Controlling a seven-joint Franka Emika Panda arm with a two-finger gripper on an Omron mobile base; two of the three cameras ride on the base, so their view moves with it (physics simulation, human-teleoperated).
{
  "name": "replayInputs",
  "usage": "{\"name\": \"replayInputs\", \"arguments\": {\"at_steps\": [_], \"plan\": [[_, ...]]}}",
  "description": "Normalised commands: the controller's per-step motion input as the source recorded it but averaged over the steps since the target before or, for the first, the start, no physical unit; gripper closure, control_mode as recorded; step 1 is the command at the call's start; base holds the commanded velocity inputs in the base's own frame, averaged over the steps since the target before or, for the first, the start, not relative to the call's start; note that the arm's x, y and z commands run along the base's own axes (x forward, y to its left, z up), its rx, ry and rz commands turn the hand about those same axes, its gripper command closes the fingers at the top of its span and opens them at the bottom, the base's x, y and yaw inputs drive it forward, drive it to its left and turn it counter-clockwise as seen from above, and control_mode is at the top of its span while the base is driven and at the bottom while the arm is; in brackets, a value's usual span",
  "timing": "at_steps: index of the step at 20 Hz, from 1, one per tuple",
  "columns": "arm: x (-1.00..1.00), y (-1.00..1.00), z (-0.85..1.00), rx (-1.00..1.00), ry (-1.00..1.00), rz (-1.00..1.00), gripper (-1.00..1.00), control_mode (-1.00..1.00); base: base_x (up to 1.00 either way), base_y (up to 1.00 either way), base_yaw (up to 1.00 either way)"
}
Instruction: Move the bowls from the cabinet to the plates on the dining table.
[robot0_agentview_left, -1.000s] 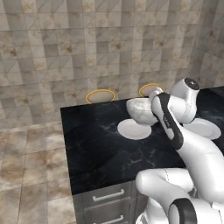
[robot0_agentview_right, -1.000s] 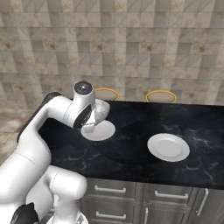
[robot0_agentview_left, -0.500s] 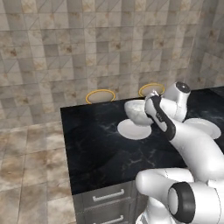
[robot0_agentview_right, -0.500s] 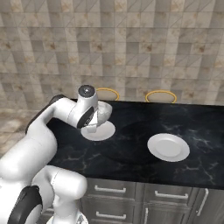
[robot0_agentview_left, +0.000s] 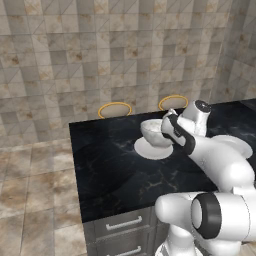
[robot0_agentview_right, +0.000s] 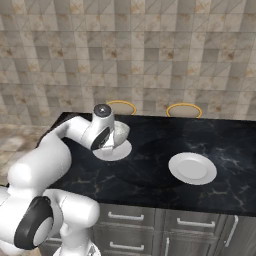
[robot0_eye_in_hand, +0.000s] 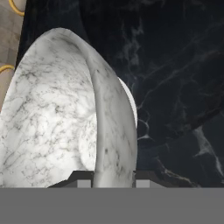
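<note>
The marbled bowl (robot0_eye_in_hand: 65, 118) fills the hand view close up, its rim pinched between the finger tips of the gripper (robot0_eye_in_hand: 107, 181), which is clamped on the bowl's wall; beneath it, a sliver of the white plate (robot0_eye_in_hand: 130, 105) shows past the rim; in the left base view the marbled bowl (robot0_agentview_left: 156, 132) now sits low over the near plate (robot0_agentview_left: 150, 149), lower than a second ago, and appears to rest on it or just above, though contact cannot be confirmed; this plate lies near the left end of the dining table (robot0_agentview_right: 150, 170), toward its far edge; the second plate (robot0_agentview_right: 192, 168) lies bare, well apart toward the right end; beyond the far edge, two gold-rimmed stools (robot0_agentview_right: 184, 110) stand against the tiled wall; judging from this, the first bowl is nearly delivered, release is next, and the other bowl remains to be fetched.
</note>
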Motion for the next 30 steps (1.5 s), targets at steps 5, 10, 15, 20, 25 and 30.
{"name": "replayInputs", "arguments": {"at_steps": [5,10,15,20,25,30], "plan": [[0.23,0.0,-0.41,0.0,0.0,0.0,1.0,-1.0,0.0,0.0,0.0],[0.31,0.0,-0.31,0.0,0.0,0.0,1.0,-1.0,0.0,0.0,0.0],[0.31,0.0,-0.1,0.0,0.0,0.0,1.0,-1.0,0.0,0.0,0.0],[0.25,0.0,-0.01,0.0,0.0,0.0,1.0,-1.0,0.0,0.0,0.0],[0.06,0.0,-0.15,0.0,0.0,0.0,1.0,-1.0,0.0,0.0,0.0],[0.0,0.0,-0.29,0.0,0.0,0.0,1.0,-1.0,0.0,0.0,0.0]]}}
